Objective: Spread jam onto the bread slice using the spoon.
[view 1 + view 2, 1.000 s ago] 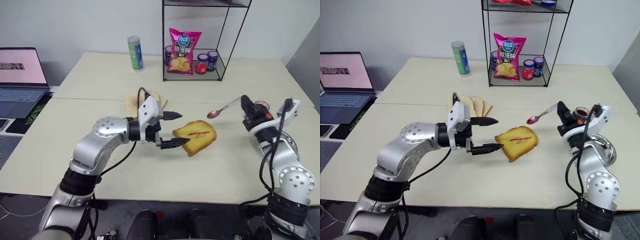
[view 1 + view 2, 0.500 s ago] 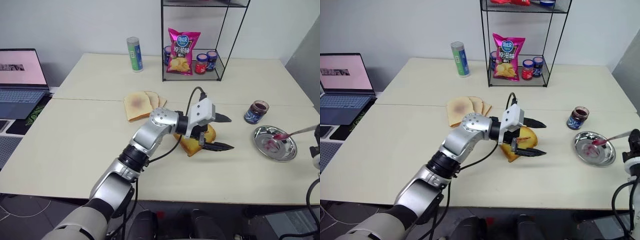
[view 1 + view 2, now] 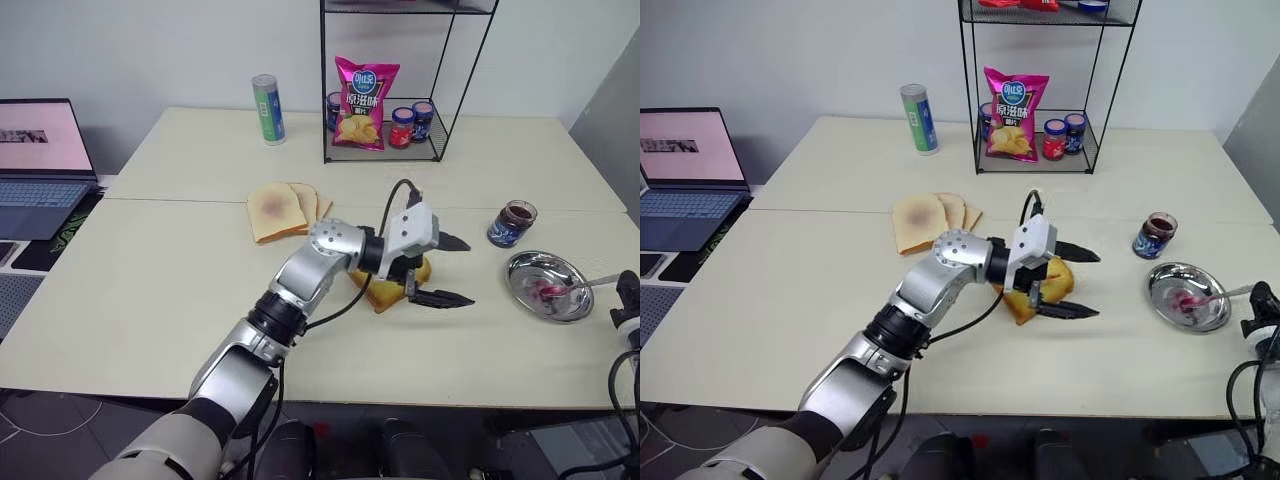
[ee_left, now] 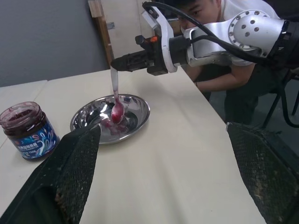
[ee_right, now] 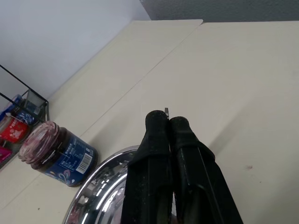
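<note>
Right hand [image 4: 122,63] is clamped tight on the handle of the spoon [image 4: 115,95], whose reddish-smeared bowl dips into the round metal dish [image 3: 545,287] just ahead of the fingertips. The jam [image 3: 511,223] stands uncapped on the worktop [image 3: 180,290] just beyond the dish, near this hand and apart from it.

Left hand [image 3: 450,270] stands with its two fingers spread wide, holding nothing; the bread slice [image 3: 384,289] lies directly beneath its wrist and behind the fingertips, partly hidden by the arm. A red streak on the slice cannot be confirmed from here.

Assessment — the step in hand appears to be setting the spoon down in the dish. To do it well:
- Lower the bowl until it rests on the dish floor before letting go, so the spoon does not tip out.
- Keep the handle leaning on the rim, clear of the jar.
- Open the fingers slowly; a sticky handle may drag with them.

Left hand should stay clear of the slice's top face — contact there would smear any spread. A person sits close behind the right arm; swing room on that side is limited.
</note>
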Controlling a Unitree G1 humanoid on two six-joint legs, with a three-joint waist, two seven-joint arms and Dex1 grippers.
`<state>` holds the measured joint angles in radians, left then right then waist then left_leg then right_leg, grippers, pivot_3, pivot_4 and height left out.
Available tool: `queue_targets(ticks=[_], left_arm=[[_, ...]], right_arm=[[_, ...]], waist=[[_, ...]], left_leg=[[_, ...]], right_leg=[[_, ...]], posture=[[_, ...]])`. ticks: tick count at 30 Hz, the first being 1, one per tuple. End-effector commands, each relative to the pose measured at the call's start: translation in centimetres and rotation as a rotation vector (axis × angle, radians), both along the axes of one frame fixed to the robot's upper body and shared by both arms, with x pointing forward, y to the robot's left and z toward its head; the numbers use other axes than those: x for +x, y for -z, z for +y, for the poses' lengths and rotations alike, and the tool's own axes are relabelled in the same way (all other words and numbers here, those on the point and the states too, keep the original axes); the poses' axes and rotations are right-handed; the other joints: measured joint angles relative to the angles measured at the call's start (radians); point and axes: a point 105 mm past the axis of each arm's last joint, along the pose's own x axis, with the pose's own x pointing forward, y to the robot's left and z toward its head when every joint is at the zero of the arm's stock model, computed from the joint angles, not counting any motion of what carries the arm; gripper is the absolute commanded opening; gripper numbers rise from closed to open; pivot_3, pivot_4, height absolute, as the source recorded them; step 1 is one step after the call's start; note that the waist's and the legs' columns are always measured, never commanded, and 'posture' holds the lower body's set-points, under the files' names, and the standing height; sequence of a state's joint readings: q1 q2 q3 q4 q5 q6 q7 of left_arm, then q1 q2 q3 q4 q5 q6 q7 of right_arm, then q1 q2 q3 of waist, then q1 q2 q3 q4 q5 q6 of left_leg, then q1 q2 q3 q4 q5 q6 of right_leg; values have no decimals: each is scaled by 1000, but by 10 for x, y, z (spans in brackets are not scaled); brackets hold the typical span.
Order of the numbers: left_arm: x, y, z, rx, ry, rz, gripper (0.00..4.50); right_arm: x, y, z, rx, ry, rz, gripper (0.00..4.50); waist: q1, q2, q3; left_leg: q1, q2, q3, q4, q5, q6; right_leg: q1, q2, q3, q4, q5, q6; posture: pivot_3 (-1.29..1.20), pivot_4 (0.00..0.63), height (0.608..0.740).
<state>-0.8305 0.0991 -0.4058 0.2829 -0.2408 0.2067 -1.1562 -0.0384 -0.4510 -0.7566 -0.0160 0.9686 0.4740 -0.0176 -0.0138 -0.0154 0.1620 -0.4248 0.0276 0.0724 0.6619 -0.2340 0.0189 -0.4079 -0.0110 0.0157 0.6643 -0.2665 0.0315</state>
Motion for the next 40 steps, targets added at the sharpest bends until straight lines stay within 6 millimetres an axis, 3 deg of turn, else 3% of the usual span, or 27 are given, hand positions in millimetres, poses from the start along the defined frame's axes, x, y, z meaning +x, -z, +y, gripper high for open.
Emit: queue_targets(ticks=[1,3,4,5,7,18,22,24,27,30,32,36,40], left_arm=[[-6,-12,1,-31,4,-34,4500],[-7,-10,3,-28,1,-27,4500],[-8,-10,3,-27,-2,-26,4500],[-8,-9,4,-26,-5,-24,4500],[-7,-10,6,-31,-23,-16,4500],[-7,-13,7,-52,-56,1,4500],[3,-13,27,-45,-127,-1,4500],[9,-16,38,-52,-174,14,4500],[27,-15,82,-2,-337,34,4500],[30,-7,119,89,-415,26,4500],[29,-5,150,137,-474,50,4500],[19,-6,187,201,-532,109,4500],[7,-1,210,253,-545,155,4500]], right_arm=[[-1,-7,-9,-58,31,-5,72],[-3,-4,-12,-65,43,13,72],[-4,-3,-13,-65,42,14,471],[-4,-3,-13,-67,41,14,494],[-5,-4,-14,-72,37,11,1164],[-6,-10,-14,-92,17,8,3536],[-25,-25,-22,-286,51,91,4475],[-28,-32,-16,-411,16,149,4475],[-22,-54,37,-659,-311,196,4475],[-26,-50,78,-796,-627,285,4475],[-43,-42,107,-801,-897,349,4475],[-71,-37,127,-755,-1165,449,4475],[-78,-40,126,-721,-1228,481,4475]], waist=[[0,0,0],[1,0,0],[1,0,0],[2,0,0],[2,1,0],[2,2,-1],[7,4,-2],[8,5,-2],[-4,7,-3],[-19,5,-2],[-17,3,-2],[-8,-2,0],[7,-5,0]], left_leg=[[0,0,0,0,0,0],[0,0,0,0,0,0],[0,0,0,0,0,0],[0,0,0,0,0,0],[0,0,0,0,0,0],[0,0,0,0,0,0],[0,0,0,0,0,0],[0,0,0,0,0,0],[1,1,0,0,0,0],[6,3,1,-1,0,0],[8,3,0,-1,0,0],[6,4,-2,-1,0,-1],[3,0,-1,0,-1,0]], right_leg=[[0,0,0,0,0,0],[0,0,0,0,0,0],[0,0,0,0,0,0],[0,0,0,0,0,0],[0,0,0,0,0,0],[1,0,0,0,0,0],[1,0,0,0,0,0],[0,0,0,0,0,0],[0,0,1,1,0,0],[3,-2,1,2,0,0],[5,-2,0,1,0,-1],[4,-3,-3,1,-1,-2],[4,-8,-3,-4,0,-1]], posture=[[0,150,740],[0,150,740],[0,150,740],[0,150,740],[0,150,740],[0,150,740],[0,150,740],[0,150,740],[0,150,740],[0,150,740],[0,150,740],[0,150,740],[0,150,740]])
